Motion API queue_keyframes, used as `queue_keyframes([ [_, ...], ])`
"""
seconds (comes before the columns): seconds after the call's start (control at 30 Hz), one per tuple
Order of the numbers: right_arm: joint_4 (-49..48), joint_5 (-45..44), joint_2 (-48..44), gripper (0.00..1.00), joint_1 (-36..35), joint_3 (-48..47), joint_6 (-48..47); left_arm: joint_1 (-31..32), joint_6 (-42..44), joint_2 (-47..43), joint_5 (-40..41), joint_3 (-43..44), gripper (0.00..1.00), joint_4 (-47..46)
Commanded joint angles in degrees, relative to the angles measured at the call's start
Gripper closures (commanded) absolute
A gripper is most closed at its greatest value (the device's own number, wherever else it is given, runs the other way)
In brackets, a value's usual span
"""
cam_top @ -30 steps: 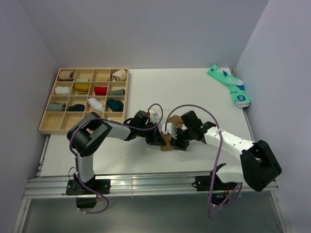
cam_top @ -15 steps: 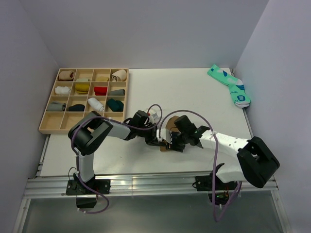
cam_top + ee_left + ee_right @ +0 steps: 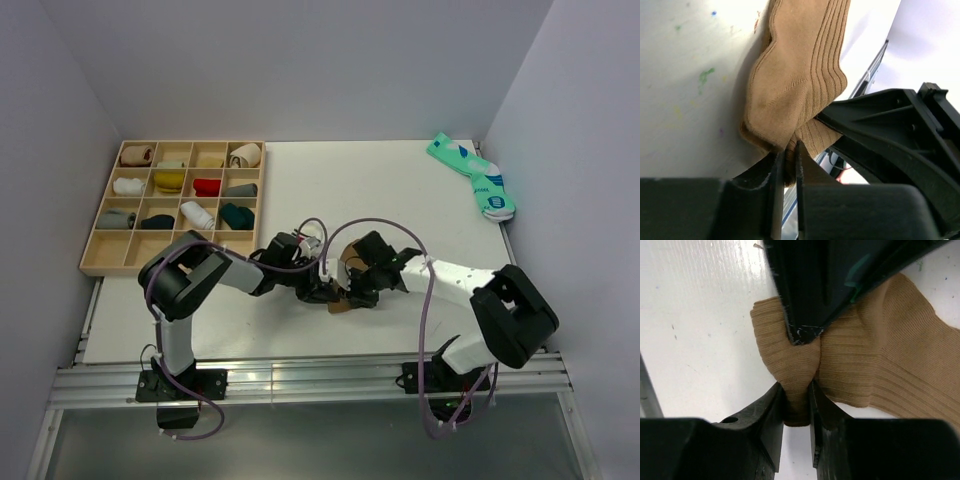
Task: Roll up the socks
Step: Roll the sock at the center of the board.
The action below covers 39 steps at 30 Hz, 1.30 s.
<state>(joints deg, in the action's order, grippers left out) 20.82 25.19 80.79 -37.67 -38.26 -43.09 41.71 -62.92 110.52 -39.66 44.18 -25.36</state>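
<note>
A tan-brown sock [image 3: 341, 304] lies bunched near the table's front middle, between both grippers. In the left wrist view the tan sock [image 3: 800, 75] rises in a ribbed fold, and my left gripper [image 3: 787, 156] is shut on a thin pinch of its lower edge. My right gripper [image 3: 799, 396] is shut on a thicker fold of the same sock [image 3: 880, 355] from the opposite side. In the top view the left gripper [image 3: 318, 290] and right gripper [image 3: 355, 290] nearly touch. A teal pair [image 3: 472, 175] lies at the far right corner.
A wooden compartment tray [image 3: 190, 143] with several rolled socks stands at the back left. Walls close in the table at the left, back and right. The table's metal front rail [image 3: 300, 375] runs just behind the arm bases.
My right gripper moved left onto the tan sock and closed from wide open onto a fold. The left gripper stayed on its pinch and barely shifted.
</note>
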Motion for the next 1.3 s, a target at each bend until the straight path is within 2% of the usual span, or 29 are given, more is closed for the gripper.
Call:
queue_keyframes([
  [0.0, 7.73, 5.64, 2.87, 0.86, 2.51, -4.97, -0.15, 0.3, -1.33, -1.88, 4.93, -2.96, 0.84, 0.06],
  [0.23, 19.69, 12.94, 12.1, 0.87, 8.66, -14.89, -2.61, 1.0, -1.69, -8.64, 12.57, -5.77, 0.74, -3.1],
  [0.4, 27.07, 15.15, 19.48, 0.87, 11.73, -20.44, -3.31, 2.76, -0.63, -11.9, 16.54, -7.62, 0.72, -5.49],
  [0.6, 33.05, 16.38, 25.28, 0.87, 12.36, -25.28, -3.49, 5.57, 6.74, -17.17, 25.41, -7.09, 0.7, -2.07],
  [0.7, 37.27, 18.05, 27.39, 0.86, 12.62, -27.83, -4.98, 6.89, 10.17, -19.98, 29.8, -8.5, 0.68, -3.37],
  [0.87, 41.83, 19.72, 31.09, 0.86, 13.41, -31.69, -5.77, 8.47, 17.81, -21.49, 33.5, -8.85, 0.64, -3.29],
  [1.07, 45.19, 20.6, 33.81, 0.86, 13.85, -34.69, -6.3, 9.26, 25.03, -19.29, 32.63, -8.68, 0.6, -7.76],
  [1.27, 46.15, 20.42, 36.18, 0.85, 14.29, -36.27, -5.69, 9.35, 28.19, -15.69, 27.45, -7.72, 0.56, -11.9],
])
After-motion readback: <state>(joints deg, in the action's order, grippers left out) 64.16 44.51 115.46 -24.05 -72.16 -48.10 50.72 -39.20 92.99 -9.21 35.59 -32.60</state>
